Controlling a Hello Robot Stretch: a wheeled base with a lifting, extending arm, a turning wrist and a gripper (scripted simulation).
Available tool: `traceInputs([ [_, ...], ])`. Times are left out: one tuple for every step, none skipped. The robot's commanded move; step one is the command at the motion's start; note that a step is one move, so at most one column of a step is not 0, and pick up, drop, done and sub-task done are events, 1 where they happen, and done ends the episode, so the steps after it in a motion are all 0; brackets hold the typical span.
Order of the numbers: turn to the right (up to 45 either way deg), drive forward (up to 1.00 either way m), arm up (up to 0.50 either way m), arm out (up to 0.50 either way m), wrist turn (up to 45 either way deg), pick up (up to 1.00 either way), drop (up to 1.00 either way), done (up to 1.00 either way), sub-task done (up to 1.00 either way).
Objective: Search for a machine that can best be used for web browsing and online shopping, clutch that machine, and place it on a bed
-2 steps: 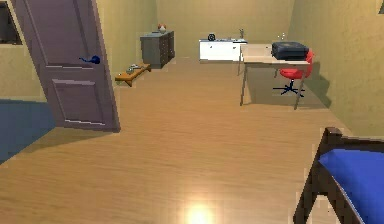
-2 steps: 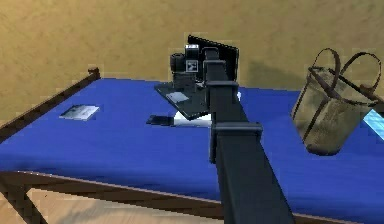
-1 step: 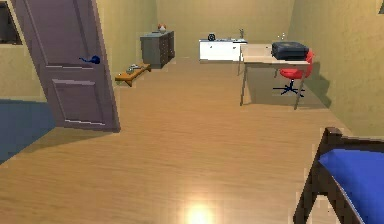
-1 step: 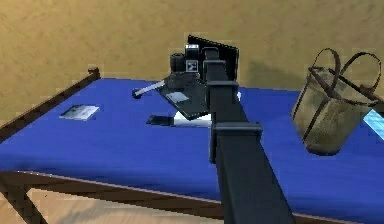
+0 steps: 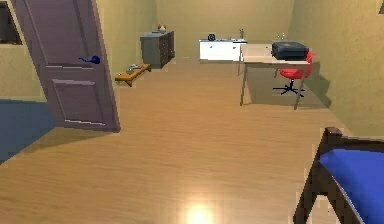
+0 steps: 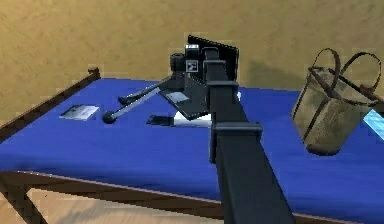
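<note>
The dark arm [image 6: 240, 160] stretches out over a bed [image 6: 60, 150] with a blue mattress. Its gripper [image 6: 118, 108] lies near the laptop [image 6: 226, 52], which stands open on the mattress; whether the gripper grasps anything cannot be told. A tan bag [image 6: 335, 100] sits to the right and a small grey flat item [image 6: 77, 112] to the left. The forward view shows an open door [image 5: 60, 60] and a desk [image 5: 262, 60].

Yellow walls [image 5: 200, 15], wood floor [image 5: 190, 130], desk [image 5: 258, 57], red chair [image 5: 292, 72]
</note>
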Motion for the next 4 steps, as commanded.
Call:
traceInputs([
  [0.0,0.0,0.0,0.0,-45.0,0.0,0.0,0.0,0.0],
  [0.0,0.0,0.0,-0.4,0.0,0.0,0.0,0.0,0.0],
  [0.0,0.0,0.0,0.48,0.0,0.0,0.0,0.0,0.0],
  [0.0,0.0,0.0,0.0,45.0,0.0,0.0,0.0,0.0],
])
